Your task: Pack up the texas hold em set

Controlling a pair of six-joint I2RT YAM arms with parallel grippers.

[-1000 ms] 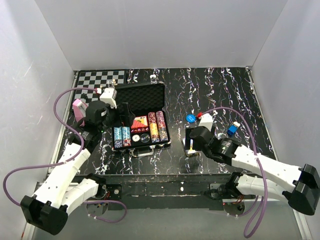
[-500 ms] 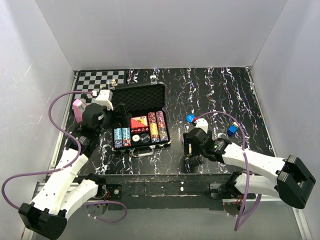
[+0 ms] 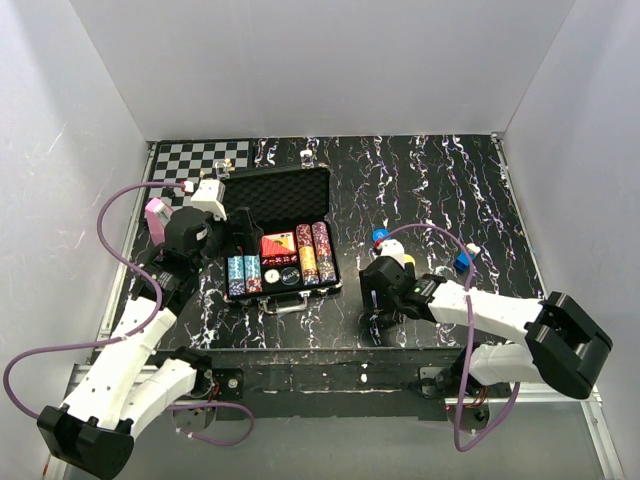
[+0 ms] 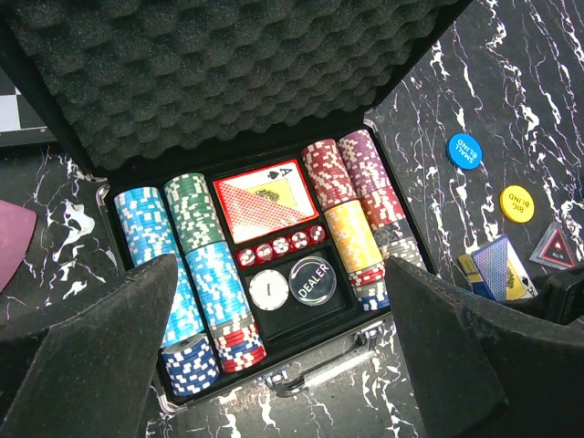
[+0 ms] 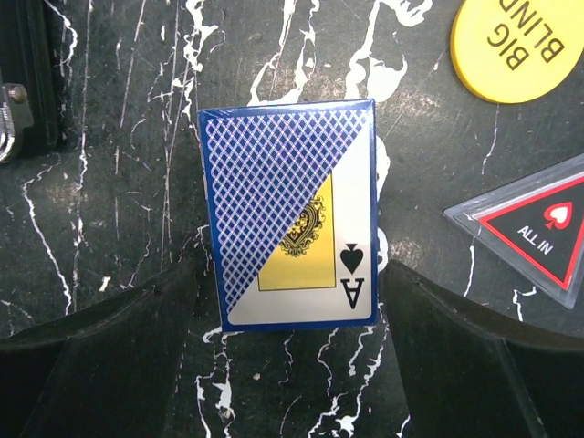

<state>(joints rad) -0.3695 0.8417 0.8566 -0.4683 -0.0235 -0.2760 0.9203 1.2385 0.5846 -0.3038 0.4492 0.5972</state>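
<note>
Jaws apart, the right end effector (image 5: pixel 290 370) straddles the blue card deck (image 5: pixel 287 210) lying on the surface (image 5: pixel 119 137) right of the lid-up briefcase (image 3: pixel 280 187), seemingly to pack it; the left end effector (image 4: pixel 274 365) hovers, likewise spread, over that briefcase

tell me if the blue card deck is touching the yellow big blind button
Apart: the right wrist view shows bare table between the blue card deck and the big blind button.
</note>
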